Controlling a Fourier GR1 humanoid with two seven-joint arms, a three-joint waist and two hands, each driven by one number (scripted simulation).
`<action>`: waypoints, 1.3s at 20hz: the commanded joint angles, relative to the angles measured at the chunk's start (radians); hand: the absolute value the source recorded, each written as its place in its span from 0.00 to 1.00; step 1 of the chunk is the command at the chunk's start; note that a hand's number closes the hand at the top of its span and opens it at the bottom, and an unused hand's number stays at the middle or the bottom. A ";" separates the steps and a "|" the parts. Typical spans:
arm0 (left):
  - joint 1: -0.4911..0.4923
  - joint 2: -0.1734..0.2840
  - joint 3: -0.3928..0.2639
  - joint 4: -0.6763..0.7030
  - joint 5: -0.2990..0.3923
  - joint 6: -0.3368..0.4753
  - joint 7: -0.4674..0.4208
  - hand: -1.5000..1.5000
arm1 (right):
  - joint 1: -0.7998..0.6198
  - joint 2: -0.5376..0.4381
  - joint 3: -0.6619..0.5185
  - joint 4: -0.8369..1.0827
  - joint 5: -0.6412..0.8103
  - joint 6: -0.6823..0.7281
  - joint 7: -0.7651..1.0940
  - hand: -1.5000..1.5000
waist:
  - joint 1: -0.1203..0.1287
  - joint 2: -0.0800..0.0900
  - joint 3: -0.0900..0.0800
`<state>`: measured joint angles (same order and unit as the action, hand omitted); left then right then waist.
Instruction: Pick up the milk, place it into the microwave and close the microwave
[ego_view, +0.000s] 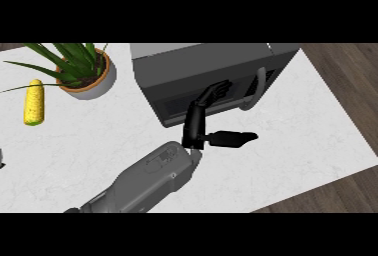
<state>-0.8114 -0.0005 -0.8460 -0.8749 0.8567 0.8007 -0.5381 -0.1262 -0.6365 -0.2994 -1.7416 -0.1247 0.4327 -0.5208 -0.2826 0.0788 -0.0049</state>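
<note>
left hand (209, 107) open, fingertips on microwave (214, 70) door | milk unseen | step: shutting door | push flat beside handle (256, 90), just right of fingers, until flush

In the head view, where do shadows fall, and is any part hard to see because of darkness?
Head view: the robot hand is black against the dark grey microwave's closed door, so its fingertips blend in; the thumb casts no visible shadow on the white marble counter; the yellow corn cob is evenly lit.
</note>
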 joint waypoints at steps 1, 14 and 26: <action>-0.070 0.001 0.069 0.065 0.039 0.029 -0.019 0.00 | -0.032 -0.017 -0.012 0.012 0.013 -0.011 0.000 1.00 | 0.001 0.012 0.000; -0.086 0.000 0.032 0.062 0.100 0.012 -0.072 0.00 | -0.056 0.118 0.061 0.117 -0.151 0.047 0.025 0.00 | 0.019 0.032 0.010; -0.103 0.001 0.031 0.101 0.155 -0.002 -0.112 0.00 | -0.112 0.085 0.042 0.239 -0.293 0.142 0.090 0.00 | 0.012 0.032 0.004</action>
<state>-0.8496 -0.0005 -0.8872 -0.8495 0.9771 0.7836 -0.6569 -0.2223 -0.5429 -0.2499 -1.5410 -0.3755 0.5479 -0.4476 -0.2659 0.1018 0.0012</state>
